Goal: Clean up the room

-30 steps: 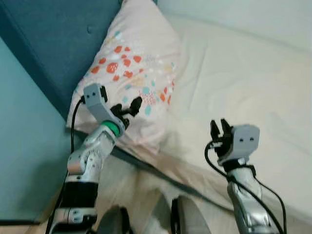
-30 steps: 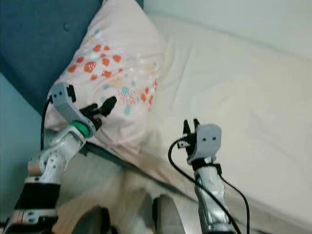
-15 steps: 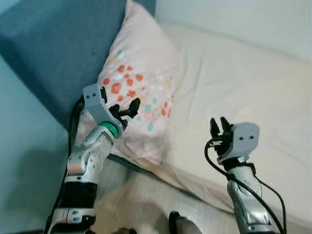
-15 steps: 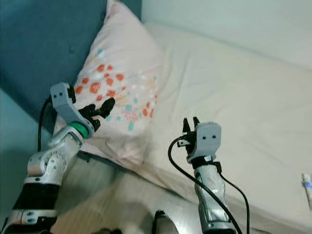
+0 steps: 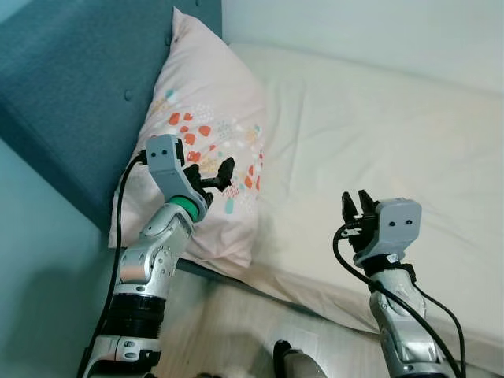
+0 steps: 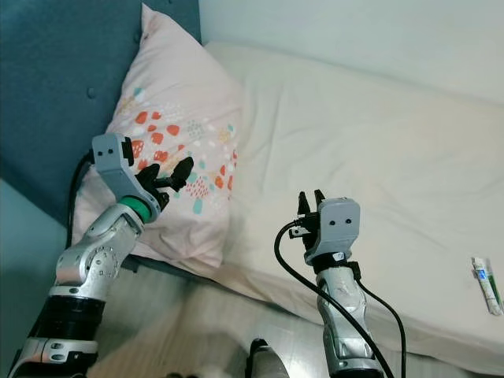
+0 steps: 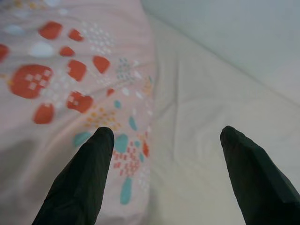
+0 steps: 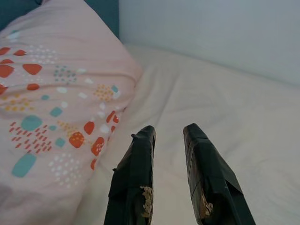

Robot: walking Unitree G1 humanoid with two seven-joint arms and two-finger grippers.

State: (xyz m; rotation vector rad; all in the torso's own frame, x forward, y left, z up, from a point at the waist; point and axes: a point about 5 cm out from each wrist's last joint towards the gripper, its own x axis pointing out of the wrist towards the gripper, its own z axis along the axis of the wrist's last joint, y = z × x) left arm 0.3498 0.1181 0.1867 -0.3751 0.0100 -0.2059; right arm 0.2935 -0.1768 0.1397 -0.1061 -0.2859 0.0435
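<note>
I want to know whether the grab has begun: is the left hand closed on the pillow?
No, the left hand hovers over the pillow with its fingers spread wide, nothing between them.

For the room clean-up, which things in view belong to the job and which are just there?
Job in hand:
- pink patterned pillow, leaning on the headboard
- small tube lying on the bed near its edge
- left gripper, open, over the pillow
- right gripper, over the bed

Just there:
- bed
- blue headboard
- wall

headboard (image 5: 71, 87): teal, padded | wall (image 6: 378, 31): pale | floor (image 5: 228, 331): light
</note>
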